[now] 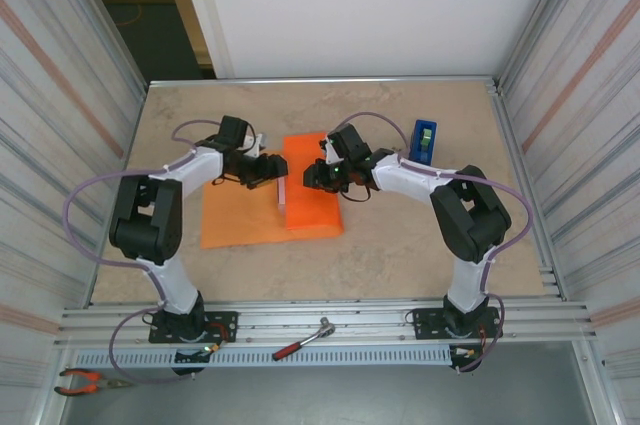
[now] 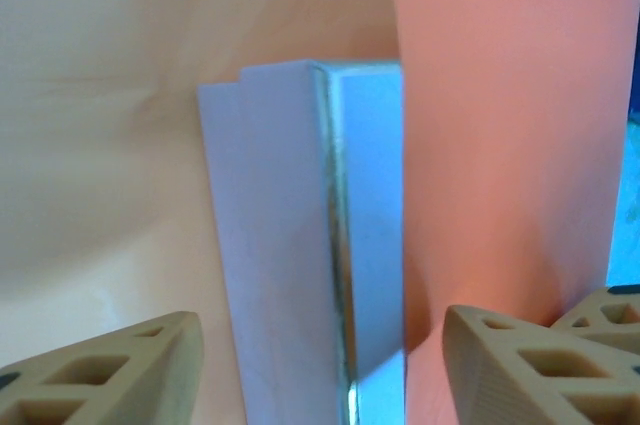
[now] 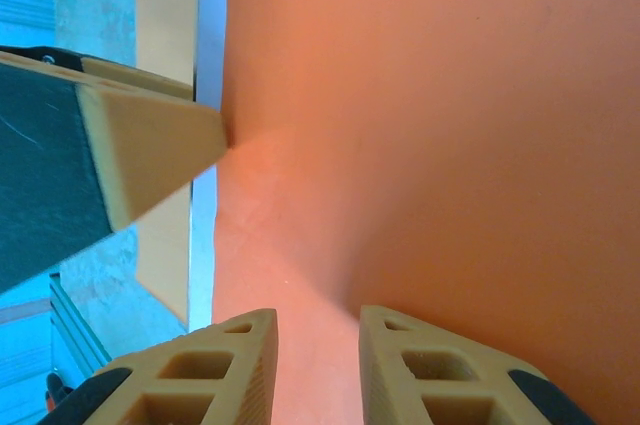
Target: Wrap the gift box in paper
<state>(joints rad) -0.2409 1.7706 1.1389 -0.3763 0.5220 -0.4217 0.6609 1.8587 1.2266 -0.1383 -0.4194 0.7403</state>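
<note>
Left wrist: left gripper wide open astride gift box; right wrist: right gripper narrowly parted on paper, hold unclear.

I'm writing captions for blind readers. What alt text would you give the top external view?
Seen from above, the left gripper and right gripper meet at the middle of a beige table, at an orange paper partly folded over a pale gift box. A blue tape dispenser stands to their right.
</note>
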